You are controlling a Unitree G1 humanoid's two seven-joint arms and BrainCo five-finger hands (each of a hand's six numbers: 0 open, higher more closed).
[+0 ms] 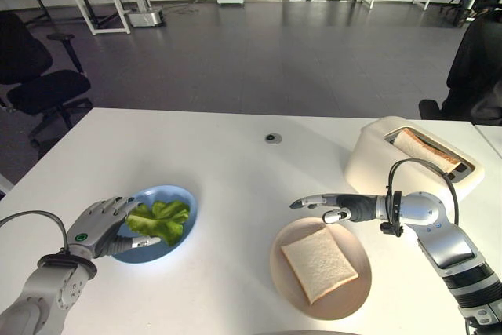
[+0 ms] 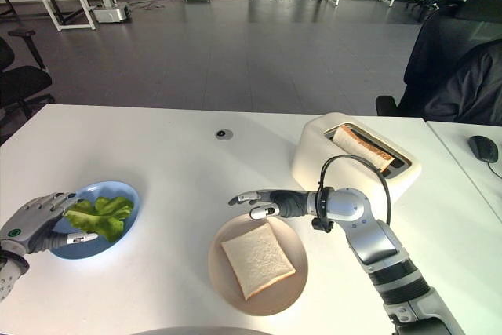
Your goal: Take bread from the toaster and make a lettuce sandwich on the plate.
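Left eye view, looking down on a white desk [image 1: 235, 162]. At its left stands a blue bowl [image 1: 157, 255] holding a leaf of lettuce [image 1: 161, 220]. The robot's left hand [image 1: 102, 225] rests at the bowl's left rim, and its fingers [image 2: 59, 200] are spread open over the near-left edge of the leaf, not pinching it. The rest of the leaf lies in the bowl, spreading away to the right of the fingertips.

Right of centre is a pale plate [image 1: 286, 288] with one slice of bread [image 1: 319, 263] lying flat on it. The right hand [image 1: 329, 208] hovers just above the plate's far rim, its fingers stretched out and loose, holding nothing. Behind it a white toaster [image 1: 376, 162] has a second slice [image 1: 423, 151] standing in its slot.

The step in hand seems to be lifting the lettuce. A pinch here would take only the leaf's edge, so a slow, straight lift would suit — a limp leaf may tear or drag the bowl. Carrying it low across to the plate and laying it square on the slice would be best, and the right hand should draw back to clear the way.
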